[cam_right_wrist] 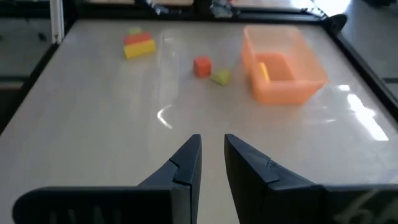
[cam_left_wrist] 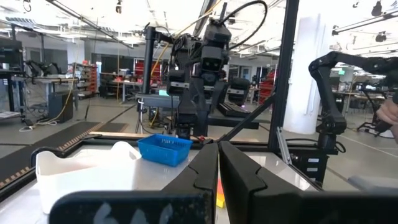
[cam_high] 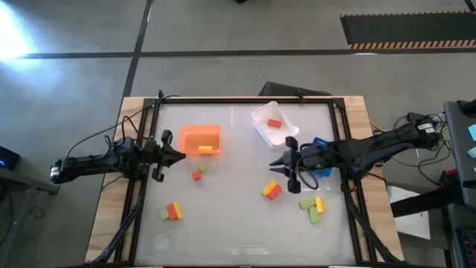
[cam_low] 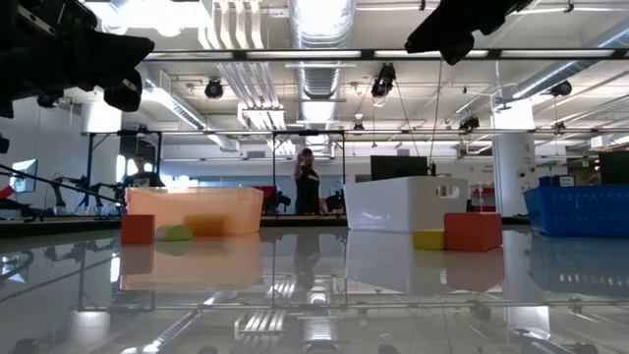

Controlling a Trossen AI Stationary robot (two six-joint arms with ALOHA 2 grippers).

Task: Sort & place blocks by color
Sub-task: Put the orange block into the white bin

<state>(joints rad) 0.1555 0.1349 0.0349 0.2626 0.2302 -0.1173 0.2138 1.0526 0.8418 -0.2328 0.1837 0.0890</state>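
Nearest the low camera, bare tabletop fronts my rig. Left gripper [cam_high: 177, 155], fingers pressed together, idles beside the orange bin [cam_high: 199, 130] holding one yellow block [cam_high: 205, 149]. Right gripper [cam_high: 274, 165], slightly parted and empty, hangs high over the table near the red-and-yellow pair [cam_high: 271, 190], lying diagonally with open room around, so I judge it the nearer arm.

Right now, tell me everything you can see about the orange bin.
The orange bin is a translucent, plastic-looking rectangular tub with rounded corners. It sits upright and open-topped on the table's far left area, just beyond the left gripper, apart from it. One yellow block lies inside. A red block and a green block lie nearby, outside it.
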